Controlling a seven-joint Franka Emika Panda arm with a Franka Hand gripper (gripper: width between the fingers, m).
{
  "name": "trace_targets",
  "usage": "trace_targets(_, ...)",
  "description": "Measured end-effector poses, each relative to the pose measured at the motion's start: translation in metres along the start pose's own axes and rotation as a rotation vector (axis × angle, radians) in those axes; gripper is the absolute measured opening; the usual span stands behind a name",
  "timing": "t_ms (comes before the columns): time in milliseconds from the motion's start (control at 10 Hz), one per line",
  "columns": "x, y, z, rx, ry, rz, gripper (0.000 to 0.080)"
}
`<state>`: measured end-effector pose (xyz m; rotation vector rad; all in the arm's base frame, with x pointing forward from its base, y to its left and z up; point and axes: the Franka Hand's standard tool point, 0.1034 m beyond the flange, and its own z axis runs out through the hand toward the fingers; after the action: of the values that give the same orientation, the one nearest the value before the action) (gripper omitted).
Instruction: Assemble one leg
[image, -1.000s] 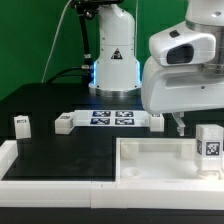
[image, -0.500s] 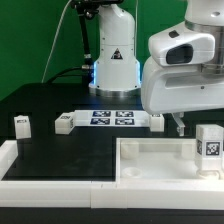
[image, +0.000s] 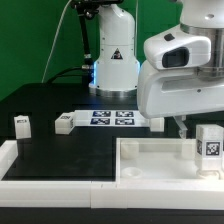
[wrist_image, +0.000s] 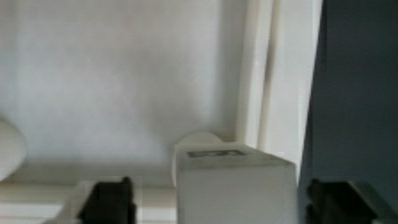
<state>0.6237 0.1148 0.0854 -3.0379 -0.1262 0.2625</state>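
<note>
A white leg with a black-and-white tag stands upright at the exterior view's right end of the large white tray. The gripper's big white hand hangs above and just behind it, and one grey fingertip shows below the hand. In the wrist view the leg stands between the two black fingers, beside the tray's rim. My gripper is open, with a gap between the leg and each finger.
The marker board lies at the back of the black table. Loose white legs stand at the left, beside the board and at the board's right end. The robot base stands behind.
The hand has shifted slightly toward the exterior view's left. The leg and the other parts have not moved.
</note>
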Motion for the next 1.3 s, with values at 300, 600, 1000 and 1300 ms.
trace_targets(300, 0.000, 0.000, 0.000, 0.000, 0.000, 0.001, 0.0291)
trace_targets(600, 0.000, 0.000, 0.000, 0.001, 0.000, 0.031, 0.0291)
trace_targets(1000, 0.003, -0.006, 0.001, 0.043, 0.073, 0.547, 0.0291)
trace_targets(1300, 0.003, -0.011, 0.000, 0.101, 0.097, 0.893, 0.0291)
